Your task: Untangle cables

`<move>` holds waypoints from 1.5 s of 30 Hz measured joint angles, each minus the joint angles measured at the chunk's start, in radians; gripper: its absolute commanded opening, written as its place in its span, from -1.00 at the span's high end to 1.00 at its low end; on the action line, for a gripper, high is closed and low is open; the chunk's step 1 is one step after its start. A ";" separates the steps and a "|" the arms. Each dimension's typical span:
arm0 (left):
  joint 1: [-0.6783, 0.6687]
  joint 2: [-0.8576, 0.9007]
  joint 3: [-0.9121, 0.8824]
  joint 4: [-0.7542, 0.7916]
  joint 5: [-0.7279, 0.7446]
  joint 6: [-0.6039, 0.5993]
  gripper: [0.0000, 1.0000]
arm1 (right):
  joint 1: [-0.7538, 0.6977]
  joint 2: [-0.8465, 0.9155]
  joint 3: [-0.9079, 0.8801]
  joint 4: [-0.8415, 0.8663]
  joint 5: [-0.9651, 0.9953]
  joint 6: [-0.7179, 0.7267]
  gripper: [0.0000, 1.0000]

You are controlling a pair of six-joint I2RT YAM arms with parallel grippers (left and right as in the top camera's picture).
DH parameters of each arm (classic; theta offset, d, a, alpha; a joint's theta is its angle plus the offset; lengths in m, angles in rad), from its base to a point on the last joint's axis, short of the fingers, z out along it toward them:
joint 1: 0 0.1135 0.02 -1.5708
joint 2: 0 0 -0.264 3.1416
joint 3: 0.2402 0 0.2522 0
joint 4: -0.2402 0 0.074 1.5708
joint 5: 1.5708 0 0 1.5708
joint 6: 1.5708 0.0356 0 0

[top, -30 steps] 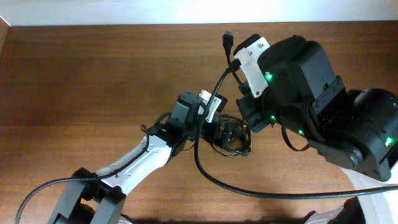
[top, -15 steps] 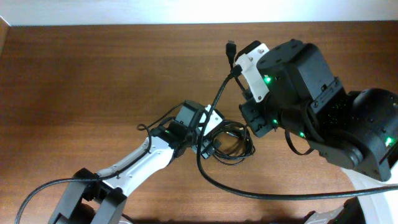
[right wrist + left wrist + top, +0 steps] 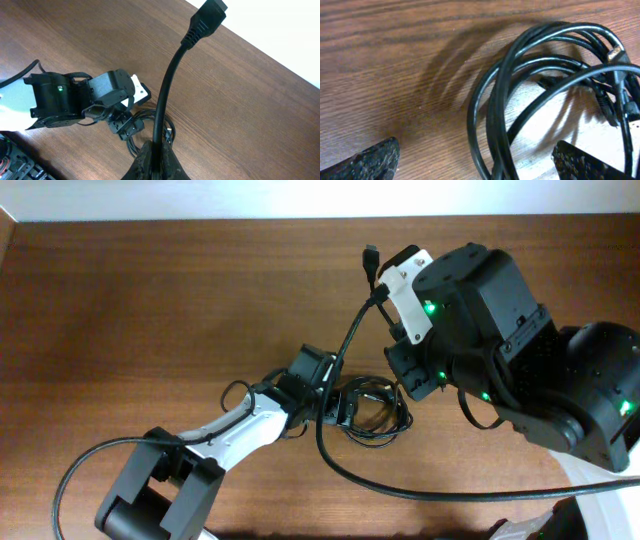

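A loose coil of thin black cables (image 3: 375,412) lies on the brown wooden bench (image 3: 150,300), and everything else gathers around it. The left hand (image 3: 335,400) sits low at the coil's left edge. In the left wrist view its two dark fingertips (image 3: 375,160) are spread wide, the nearest loops lie on the wood between them, and nothing is gripped. At the far side of the coil in that view a small metal-tipped connector (image 3: 615,50) rests among the strands. Above and just right of the coil, the right hand (image 3: 152,162) is clamped tight on a thick black cable (image 3: 340,350). This cable rises from the fingers to a moulded plug (image 3: 207,15) held up off the bench. The right wrist camera's own lead sweeps down across the coil's left side, beside the left hand, then curves away toward the right edge of the overhead view.
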 measured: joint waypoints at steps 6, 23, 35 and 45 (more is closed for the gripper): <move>0.000 0.000 0.000 0.036 -0.047 0.016 0.73 | 0.000 0.000 0.000 -0.001 0.000 0.000 0.92; -0.002 -0.340 0.179 -0.348 -0.210 0.167 1.00 | 0.000 0.000 0.000 -0.019 0.006 0.000 0.92; 0.479 -0.911 0.318 -0.583 -0.571 0.177 1.00 | -0.735 0.015 -0.002 -0.019 0.620 0.346 0.92; 0.489 -0.901 0.318 -0.594 -0.493 0.164 1.00 | -1.343 0.073 -0.002 -0.019 -0.543 0.035 -0.65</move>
